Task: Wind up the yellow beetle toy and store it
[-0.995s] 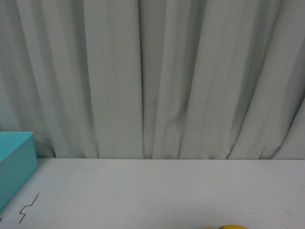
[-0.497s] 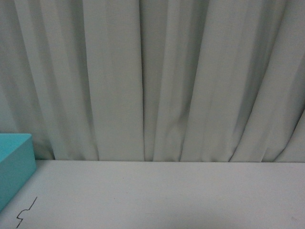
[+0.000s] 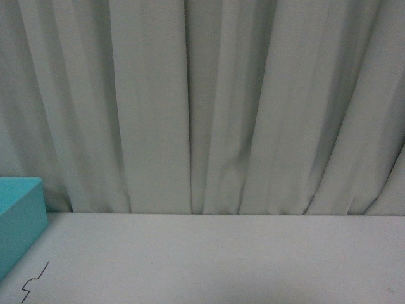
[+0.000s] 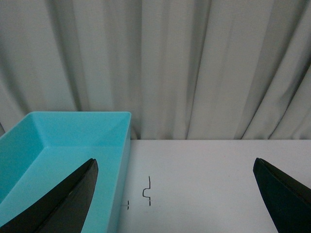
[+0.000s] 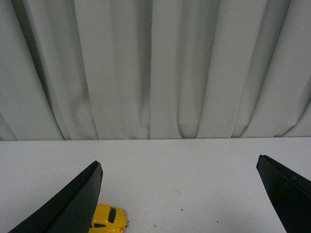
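Observation:
The yellow beetle toy (image 5: 109,219) rests on the white table in the right wrist view, partly hidden behind one black finger (image 5: 73,204) of my right gripper (image 5: 177,167). That gripper is open and holds nothing; the toy lies just inside the one finger, near the picture's edge. My left gripper (image 4: 175,165) is open too, its fingers (image 4: 68,201) spread wide over the table beside a turquoise bin (image 4: 104,141). The front view shows neither arm and no toy.
The turquoise bin (image 3: 19,221) stands at the table's left side in the front view. Black pen marks (image 3: 35,285) are drawn on the table beside it, and the marks (image 4: 147,190) show in the left wrist view. A grey curtain (image 3: 202,101) hangs behind the table.
The front view has tilted slightly upward: a yellow sliver of the toy at its bottom edge one second ago has dropped out of the picture.

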Robot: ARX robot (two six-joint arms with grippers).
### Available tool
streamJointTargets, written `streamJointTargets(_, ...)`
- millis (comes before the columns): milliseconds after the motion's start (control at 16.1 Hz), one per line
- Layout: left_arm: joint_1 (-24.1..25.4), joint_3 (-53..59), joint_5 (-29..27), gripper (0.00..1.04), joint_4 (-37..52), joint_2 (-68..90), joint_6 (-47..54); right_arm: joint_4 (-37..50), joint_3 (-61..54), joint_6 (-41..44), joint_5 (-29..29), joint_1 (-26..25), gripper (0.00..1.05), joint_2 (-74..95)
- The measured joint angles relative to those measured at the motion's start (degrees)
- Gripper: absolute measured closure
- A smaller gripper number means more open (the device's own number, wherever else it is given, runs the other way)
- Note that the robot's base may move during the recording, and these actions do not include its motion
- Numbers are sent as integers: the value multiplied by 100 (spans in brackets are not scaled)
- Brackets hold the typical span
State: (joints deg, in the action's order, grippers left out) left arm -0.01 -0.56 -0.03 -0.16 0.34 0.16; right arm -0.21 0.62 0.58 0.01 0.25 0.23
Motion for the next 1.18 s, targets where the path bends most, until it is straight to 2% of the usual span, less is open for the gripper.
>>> streamJointTargets(249, 0, 0, 0, 7, 0, 0, 0, 0, 0, 0, 0, 0, 7, 0)
streamJointTargets(311, 0, 0, 2, 7, 0, 0, 0, 280, 4, 22, 793, 271, 7, 129)
streamJointTargets(435, 0, 0, -2, 7, -4, 0, -2, 442, 39, 28, 1368, 431, 7, 299)
streamJointTargets(497, 0, 0, 4, 7, 2, 0, 0, 868, 74, 55, 1512, 118, 7, 654)
streamJointTargets(559, 0, -2, 0, 7, 0, 0, 0, 1582, 160, 107, 1130, -535, 7, 1257)
streamJointTargets(622, 0, 0, 0, 7, -2, 0, 0, 2981, 487, 216, -179, -1377, 7, 2529)
streamJointTargets(684, 0, 0, -2, 7, -4, 0, 0, 4747, 1644, 243, -2347, -2498, 7, 4920)
streamJointTargets(746, 0, 0, -2, 7, -2, 0, 0, 3635, 3287, 1154, -4354, -2151, 7, 6422)
streamJointTargets(808, 0, 0, -2, 7, -2, 0, 0, 2732, 3858, 1794, -4804, -1871, 7, 6758)
streamJointTargets(870, 0, 0, 0, 7, -2, 0, 0, 1803, 4378, 2590, -5025, -1631, 7, 7073)
streamJointTargets(1057, 0, 0, 0, 7, -2, 0, 0, -1419, 5761, 5375, -4688, -872, 7, 8271)
streamJointTargets(1119, 0, -2, -2, 7, -2, 0, 0, -2332, 6030, 6548, -4286, -682, 7, 8738)
streamJointTargets(1181, 0, 0, -2, 7, -2, 0, 0, -3134, 6264, 8065, -3576, -472, 7, 9517)
